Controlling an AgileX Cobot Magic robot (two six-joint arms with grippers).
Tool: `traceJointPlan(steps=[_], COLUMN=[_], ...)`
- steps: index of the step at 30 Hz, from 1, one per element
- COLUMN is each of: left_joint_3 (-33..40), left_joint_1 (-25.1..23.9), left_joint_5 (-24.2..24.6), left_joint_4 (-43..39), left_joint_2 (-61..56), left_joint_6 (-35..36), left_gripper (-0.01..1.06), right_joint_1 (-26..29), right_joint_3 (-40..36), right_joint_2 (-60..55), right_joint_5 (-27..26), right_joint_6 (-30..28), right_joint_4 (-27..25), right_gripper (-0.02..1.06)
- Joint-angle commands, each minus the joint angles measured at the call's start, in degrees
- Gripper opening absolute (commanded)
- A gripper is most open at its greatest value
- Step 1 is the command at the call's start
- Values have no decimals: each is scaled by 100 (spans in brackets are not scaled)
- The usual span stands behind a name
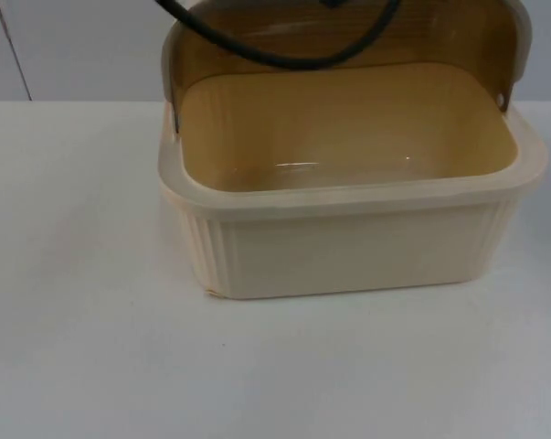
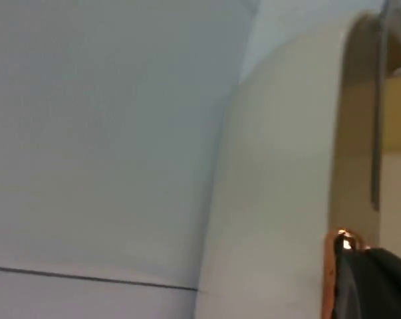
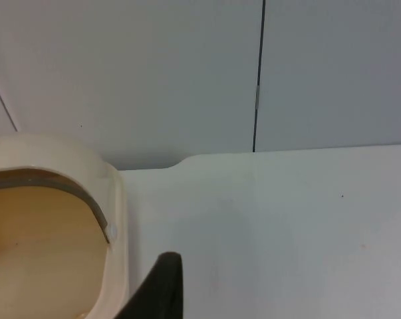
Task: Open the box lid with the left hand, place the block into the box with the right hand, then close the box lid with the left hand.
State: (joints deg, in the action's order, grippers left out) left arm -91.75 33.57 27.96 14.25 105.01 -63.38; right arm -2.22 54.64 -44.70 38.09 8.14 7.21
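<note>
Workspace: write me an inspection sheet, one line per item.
Surface: white table top, bare in front of the box.
Job's things: cream box stands with its lid raised upright at the back; the tan inside holds no block.
Clutter: nothing seen.
End effectors: left end effector's black fingertip sits close beside the raised lid's edge; right end effector's black fingertip is beside the box's right rim, over the table.
Cables: left out, robot's own.
Surroundings: grey partition wall with a vertical seam behind the table.
</note>
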Motion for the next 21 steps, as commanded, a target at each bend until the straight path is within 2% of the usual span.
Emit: traceJointPlan(steps=[1,13,17,21], left_joint_3=[-118,-165,-165,-165], left_joint_1=[-127,-168,-168,-168], left_joint_5=[33,-306,-738,-664], left_joint_4=[896,702,656,656], left_joint_2=[-7,418,475,530], left_joint_6=[-591,-639,-639,-639], left_gripper=[0,0,0,0], right_joint_1=[37,37,37,37], right_joint_3=[0,0,0,0], right_joint_2=[30,30,30,30], right_joint_5=[-62,-40,-29,-17], right_joint_6=[-5,-5,-5,103], right_joint_4=[59,59,167,318], right_gripper=[105,105,105,105])
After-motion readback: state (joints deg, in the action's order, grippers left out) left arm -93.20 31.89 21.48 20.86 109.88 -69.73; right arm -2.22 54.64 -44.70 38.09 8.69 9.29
